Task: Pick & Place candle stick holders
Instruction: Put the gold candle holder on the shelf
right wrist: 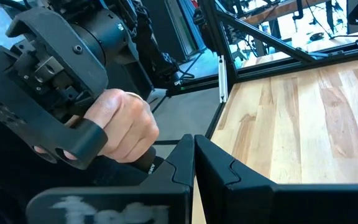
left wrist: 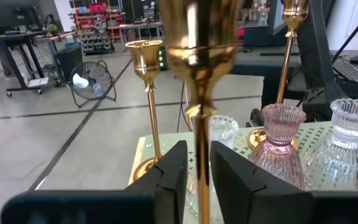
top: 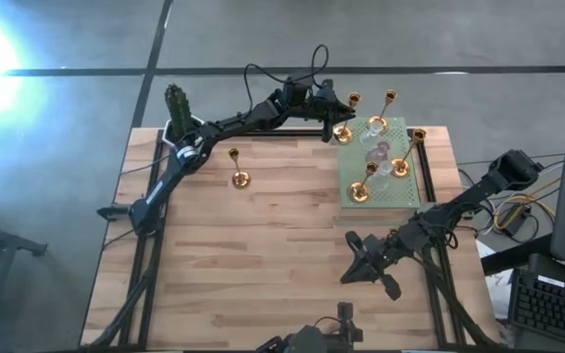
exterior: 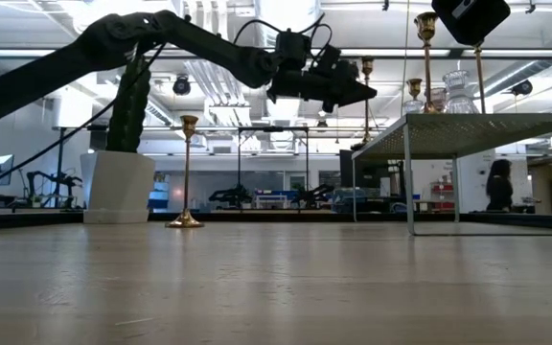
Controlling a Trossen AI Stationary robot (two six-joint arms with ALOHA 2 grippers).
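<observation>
Candlestick stem (left wrist: 199, 143) between left end effector (left wrist: 197, 177) fingers.

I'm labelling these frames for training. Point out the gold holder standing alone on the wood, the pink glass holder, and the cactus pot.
lone gold holder (top: 239, 179), high view, on its round base.
pink glass holder (left wrist: 280, 140), left wrist view, on its ribbed body.
cactus pot (exterior: 118, 187), low view, on its white wall.

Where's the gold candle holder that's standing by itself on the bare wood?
In the high view, the lone gold candle holder stands upright on the table's left half, just right of the left arm, well apart from the green shelf and nearer the cactus pot.
</observation>
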